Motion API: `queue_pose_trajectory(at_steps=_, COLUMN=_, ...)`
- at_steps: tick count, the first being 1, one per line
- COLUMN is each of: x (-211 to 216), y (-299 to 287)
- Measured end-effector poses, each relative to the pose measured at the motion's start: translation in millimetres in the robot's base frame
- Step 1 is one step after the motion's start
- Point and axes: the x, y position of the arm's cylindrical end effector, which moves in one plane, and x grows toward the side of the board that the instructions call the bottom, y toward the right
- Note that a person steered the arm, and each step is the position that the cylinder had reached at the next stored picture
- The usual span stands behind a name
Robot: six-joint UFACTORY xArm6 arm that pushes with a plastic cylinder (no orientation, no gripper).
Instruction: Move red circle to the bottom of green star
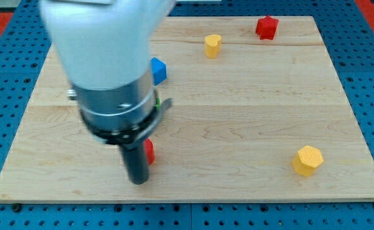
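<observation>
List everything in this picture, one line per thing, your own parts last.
red block: one, red, star-like shape, near the board's top edge at the view's right.
small yellow block: one, yellow, roughly heart-shaped, upper middle of the board, to the view's left of that red block.
blue block: one, blue, cube-like, partly hidden behind the arm, upper centre-left.
large yellow block: one, yellow, hexagonal, lower right of the board.
red circle: one, red, mostly hidden by the rod, lower left-centre; shape not clear.
green sliver: one, green, just visible at the arm's edge; shape cannot be told.
wooden board: one, pale wood, on a blue pegboard.
arm: one, white and grey, view's upper left.
my tip: one, dark, just left of and below the red circle.
</observation>
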Motion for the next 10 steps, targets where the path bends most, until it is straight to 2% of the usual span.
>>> queue_pose_trajectory(at_steps=1, x=-2.2, y=29.9)
queue_pose_trajectory(at_steps=2, x=-15.2, y=28.4)
queue_pose_trajectory(at_steps=4, x=8.5, y=-7.3)
queue_pose_trajectory(at_steps=6, x=-11.0, y=-2.9)
queue_pose_trajectory(at_steps=7, x=-22.9, y=-25.9)
queue_pose_trajectory(at_steps=9, x=-28.5, y=-15.9)
queue_pose_trajectory(at_steps=10, x=-9.5, y=-31.4)
